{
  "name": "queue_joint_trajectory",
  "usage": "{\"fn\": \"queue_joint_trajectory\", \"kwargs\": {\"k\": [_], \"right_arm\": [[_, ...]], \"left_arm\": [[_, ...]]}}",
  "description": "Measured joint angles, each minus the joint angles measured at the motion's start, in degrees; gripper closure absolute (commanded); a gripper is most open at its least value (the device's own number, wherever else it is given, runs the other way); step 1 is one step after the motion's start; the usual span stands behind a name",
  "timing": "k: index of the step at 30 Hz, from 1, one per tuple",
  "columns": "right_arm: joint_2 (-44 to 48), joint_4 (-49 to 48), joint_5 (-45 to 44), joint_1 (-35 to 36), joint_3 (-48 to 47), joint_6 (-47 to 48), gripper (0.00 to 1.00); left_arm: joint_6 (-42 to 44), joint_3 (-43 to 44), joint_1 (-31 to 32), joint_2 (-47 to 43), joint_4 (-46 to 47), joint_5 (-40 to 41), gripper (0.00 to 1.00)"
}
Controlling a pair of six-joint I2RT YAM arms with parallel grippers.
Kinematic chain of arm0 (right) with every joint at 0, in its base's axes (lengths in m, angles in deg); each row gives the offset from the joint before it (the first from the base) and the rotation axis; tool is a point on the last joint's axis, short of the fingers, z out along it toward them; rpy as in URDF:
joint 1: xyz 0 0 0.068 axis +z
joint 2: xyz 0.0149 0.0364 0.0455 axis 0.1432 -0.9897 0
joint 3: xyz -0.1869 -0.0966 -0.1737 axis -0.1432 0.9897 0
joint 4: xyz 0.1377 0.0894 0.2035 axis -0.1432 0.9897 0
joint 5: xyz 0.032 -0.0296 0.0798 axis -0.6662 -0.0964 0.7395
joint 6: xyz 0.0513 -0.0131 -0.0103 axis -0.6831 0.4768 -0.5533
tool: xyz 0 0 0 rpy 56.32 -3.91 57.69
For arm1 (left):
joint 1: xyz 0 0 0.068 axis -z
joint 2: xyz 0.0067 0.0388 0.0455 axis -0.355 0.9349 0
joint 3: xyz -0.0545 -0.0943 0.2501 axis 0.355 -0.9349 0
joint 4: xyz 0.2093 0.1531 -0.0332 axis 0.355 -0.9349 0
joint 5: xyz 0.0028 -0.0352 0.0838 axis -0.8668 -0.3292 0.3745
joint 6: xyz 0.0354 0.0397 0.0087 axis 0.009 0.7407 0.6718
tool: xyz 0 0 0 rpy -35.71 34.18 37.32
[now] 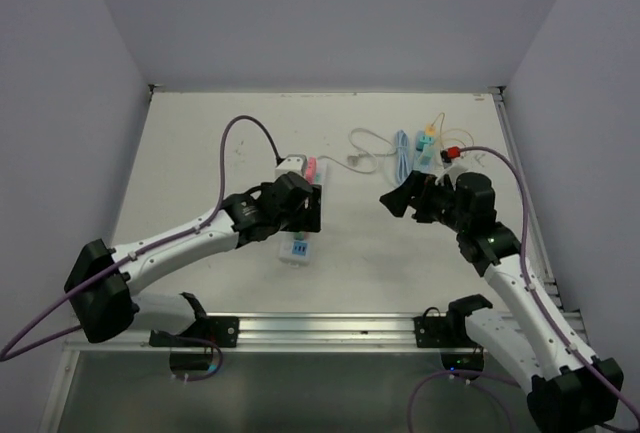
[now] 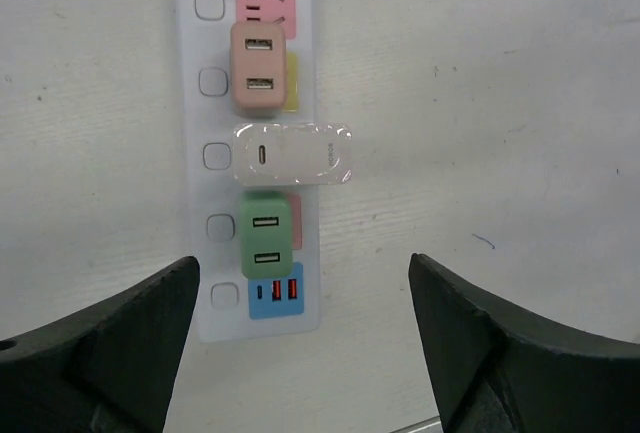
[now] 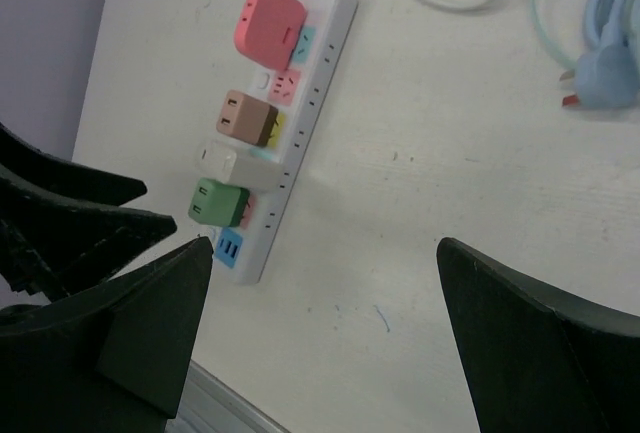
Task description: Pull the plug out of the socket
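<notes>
A white power strip [image 2: 190,123] lies on the table under my left gripper [image 2: 303,273], which is open and hovers above its near end. Plugged into it in a row are a pink plug [image 3: 268,25], a tan plug [image 2: 258,68], a white plug [image 2: 292,153] and a green plug [image 2: 266,236], with a blue USB panel [image 2: 273,290] at the end. In the top view the left gripper [image 1: 300,208] hides most of the strip [image 1: 297,250]. My right gripper [image 1: 395,198] is open and empty, to the right of the strip [image 3: 320,63] and apart from it.
The strip's white cable [image 1: 360,158] runs off to the back right. Coiled blue cables [image 1: 405,148] and small coloured adapters [image 1: 430,143] lie at the back right; a blue plug [image 3: 600,78] shows there. Walls close in on the left, back and right.
</notes>
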Motion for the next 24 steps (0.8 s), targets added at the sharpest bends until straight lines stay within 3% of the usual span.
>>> {"fn": "queue_joint_trajectory", "kwargs": {"k": [3,7,11,18,24], "right_arm": [[-1.9,-2.6,0.6,2.6,3.5,-2.4,0.09],[-5.9,-7.5,0.5,7.6,7.7,-5.4,0.3],[-12.2,-12.2,-0.2,11.0,9.9,-7.5,0.41],[-26.2,-21.0,-1.6,16.1,9.5,-9.2,0.53],[-36.6,-26.4,-1.7,19.4,6.3,-9.9,0.56]], "left_arm": [[0.9,-4.1,0.0,-4.3,0.3,-1.8,0.19],[1.6,-11.5,-0.4,-11.4,-0.4,-3.1,0.34],[1.4,-17.6,-2.6,-15.7,-0.4,-3.8,0.45],[1.4,-26.6,-10.6,-15.2,2.0,-6.6,0.52],[1.5,-27.0,-11.3,-8.7,8.0,-9.0,0.54]]}}
